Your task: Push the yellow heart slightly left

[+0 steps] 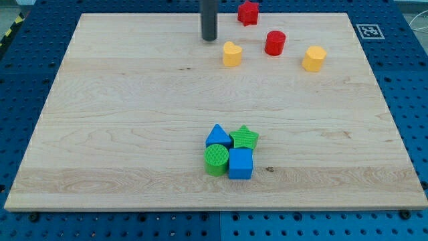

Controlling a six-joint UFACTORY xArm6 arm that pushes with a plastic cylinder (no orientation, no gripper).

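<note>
On the table (120,100), your tip (209,38), which has no fingers, sits left of the yellow heart (232,54); pushing from here would send it right.

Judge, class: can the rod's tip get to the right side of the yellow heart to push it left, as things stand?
Probably yes. My tip sits up-left of the yellow heart, apart from it. A gap shows between the heart and the red cylinder, so circling round looks feasible.
</note>
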